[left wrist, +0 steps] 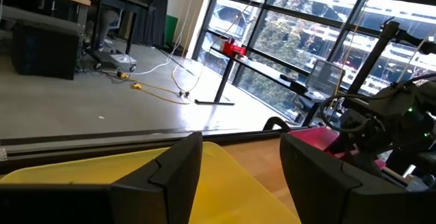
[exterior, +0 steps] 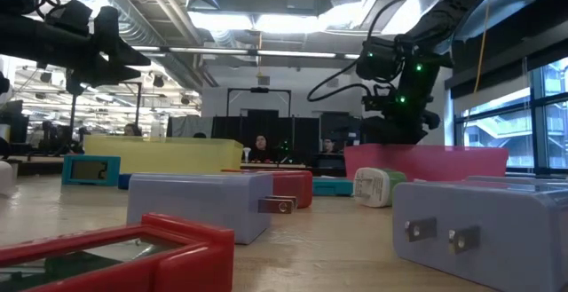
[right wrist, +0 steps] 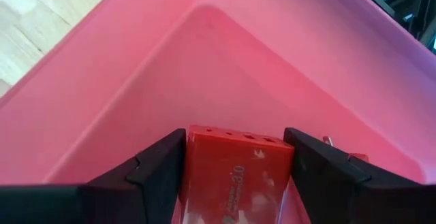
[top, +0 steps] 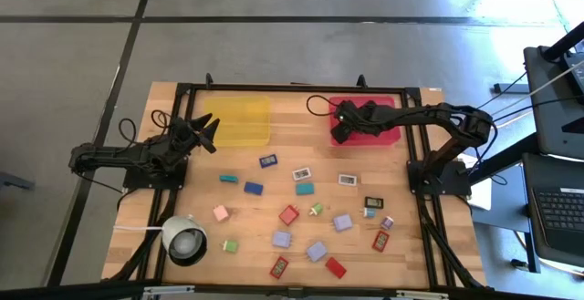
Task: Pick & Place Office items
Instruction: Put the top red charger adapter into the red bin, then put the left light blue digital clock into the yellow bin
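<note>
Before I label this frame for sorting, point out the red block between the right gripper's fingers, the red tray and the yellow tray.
red block [right wrist: 235, 176]: right wrist view, middle of its top face.
red tray [right wrist: 211, 60]: right wrist view, bare floor.
yellow tray [top: 242, 122]: high view, bare middle.

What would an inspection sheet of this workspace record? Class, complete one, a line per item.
Surface: wooden table, dark frame round it.
Job's things: small coloured office items scattered mid-table; yellow tray and red tray at the far edge.
Clutter: white cylinder near the left front corner.
Grippers: left pincer open, empty, beside the yellow tray; right pincer over the red tray, a red block between its fingers.
Cables: black loops at both arm bases.
Surroundings: laptop at right; people seated behind the table.
</note>
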`<state>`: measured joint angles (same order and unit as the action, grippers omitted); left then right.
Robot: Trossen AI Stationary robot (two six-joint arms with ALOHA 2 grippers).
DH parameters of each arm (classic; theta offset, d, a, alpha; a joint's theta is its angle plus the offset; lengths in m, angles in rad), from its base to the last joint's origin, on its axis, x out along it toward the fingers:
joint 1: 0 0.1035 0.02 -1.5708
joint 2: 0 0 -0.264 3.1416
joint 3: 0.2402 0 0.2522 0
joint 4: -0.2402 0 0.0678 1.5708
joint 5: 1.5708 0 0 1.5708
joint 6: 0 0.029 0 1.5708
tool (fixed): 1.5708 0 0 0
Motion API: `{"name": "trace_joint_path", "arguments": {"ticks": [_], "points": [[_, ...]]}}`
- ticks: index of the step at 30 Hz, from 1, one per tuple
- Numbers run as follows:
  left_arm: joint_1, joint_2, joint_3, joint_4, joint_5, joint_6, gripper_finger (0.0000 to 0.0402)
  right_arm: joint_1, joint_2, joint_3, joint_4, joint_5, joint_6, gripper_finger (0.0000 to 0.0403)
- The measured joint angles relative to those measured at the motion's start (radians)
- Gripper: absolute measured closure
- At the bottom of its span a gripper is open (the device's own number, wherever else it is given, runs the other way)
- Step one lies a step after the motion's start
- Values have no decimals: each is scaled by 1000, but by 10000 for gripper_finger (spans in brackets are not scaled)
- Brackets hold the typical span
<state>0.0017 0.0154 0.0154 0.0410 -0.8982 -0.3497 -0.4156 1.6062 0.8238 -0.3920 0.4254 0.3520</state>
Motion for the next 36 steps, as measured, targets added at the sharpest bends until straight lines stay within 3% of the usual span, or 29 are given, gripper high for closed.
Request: {"name": "trace_joint_path", "arguments": {"ticks": [9, 15, 20, 24, 30, 33, 36], "points": [[0, 0, 0, 51, 14, 154, 205, 0, -2, 0, -1, 1, 0, 93], [0, 0, 0, 172, 134, 250, 184, 0, -94, 0, -8, 1, -24, 88], [0, 25, 17, 133, 253, 230, 153, 0, -231, 0, -29, 4, -23, 96], [0, 102, 18, 143, 344, 220, 139, 6, -316, 1, -32, 4, -20, 101], [0, 251, 39, 118, 341, 168, 137, 8, -369, 1, -31, 4, -20, 101], [0, 341, 103, 36, 360, 144, 137, 8, -369, 1, -32, 4, -19, 101], [0, 440, 195, -120, 476, 90, 137, 8, -364, 1, -37, 4, -7, 102]]}}
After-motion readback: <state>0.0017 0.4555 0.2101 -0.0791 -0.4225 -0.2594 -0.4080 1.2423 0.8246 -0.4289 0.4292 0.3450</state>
